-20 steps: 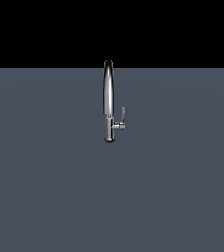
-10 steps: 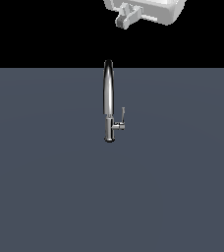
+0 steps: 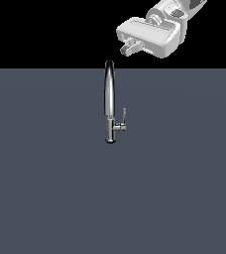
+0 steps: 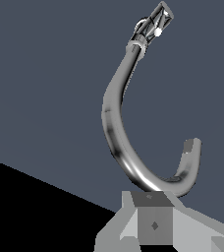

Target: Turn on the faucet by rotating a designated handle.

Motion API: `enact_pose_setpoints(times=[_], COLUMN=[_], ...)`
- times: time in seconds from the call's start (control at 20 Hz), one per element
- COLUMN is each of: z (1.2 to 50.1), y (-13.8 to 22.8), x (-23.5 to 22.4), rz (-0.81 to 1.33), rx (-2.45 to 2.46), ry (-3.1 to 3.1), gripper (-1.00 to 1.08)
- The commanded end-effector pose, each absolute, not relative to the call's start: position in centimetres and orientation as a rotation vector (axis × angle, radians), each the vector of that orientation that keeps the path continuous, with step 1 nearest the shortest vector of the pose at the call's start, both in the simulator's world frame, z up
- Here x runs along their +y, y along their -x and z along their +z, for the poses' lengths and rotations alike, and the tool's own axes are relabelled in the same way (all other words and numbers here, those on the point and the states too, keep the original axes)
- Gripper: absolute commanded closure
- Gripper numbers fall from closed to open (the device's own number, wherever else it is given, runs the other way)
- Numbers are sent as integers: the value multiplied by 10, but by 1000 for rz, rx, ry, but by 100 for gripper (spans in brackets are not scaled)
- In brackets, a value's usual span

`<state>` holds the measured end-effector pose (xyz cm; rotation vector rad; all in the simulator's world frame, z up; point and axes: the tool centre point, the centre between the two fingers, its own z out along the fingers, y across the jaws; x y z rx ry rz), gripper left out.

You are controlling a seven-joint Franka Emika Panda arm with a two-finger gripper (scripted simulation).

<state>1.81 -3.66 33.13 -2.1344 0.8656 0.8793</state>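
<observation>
The arm enters the exterior view from the upper corner on the exterior view's right, and its white wrist block is tilted, with the lower end pointing toward the exterior view's left. The gripper [image 3: 131,48] hangs above the faucet [image 3: 109,101] and a little to the exterior view's right of the top of the spout; it is apart from the faucet and touches nothing. Only a short grey finger [image 3: 130,49] shows under the white block in this view, so I cannot tell how wide the fingers stand. In the wrist view the gripper [image 4: 153,221] shows only as grey blocks at the edge of the picture (the fingertips themselves are in view there), and nothing is seen between them, so its opening cannot be read here either. The faucet stands upright on the flat dark grey-blue surface [image 3: 45,188], about in the middle of the exterior view. Its tall narrow spout rises from a short cylindrical base. The handle [image 3: 123,118] is a thin short lever on a small horizontal stub, on the side of the lower body toward the exterior view's right, and it points upward. In the wrist view the faucet [image 4: 115,113] appears as a long curved chrome arch, with the handle [image 4: 157,22] at its far end near the base.
</observation>
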Motion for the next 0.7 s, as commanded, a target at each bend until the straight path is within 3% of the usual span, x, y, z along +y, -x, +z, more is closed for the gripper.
enact_pose_setpoints(times=[0.0, 0.65], z=[316, 215], y=[-29, -75], x=[-40, -50], rz=[917, 1105], rx=[902, 1090], ry=[2058, 1595], gripper=[108, 108])
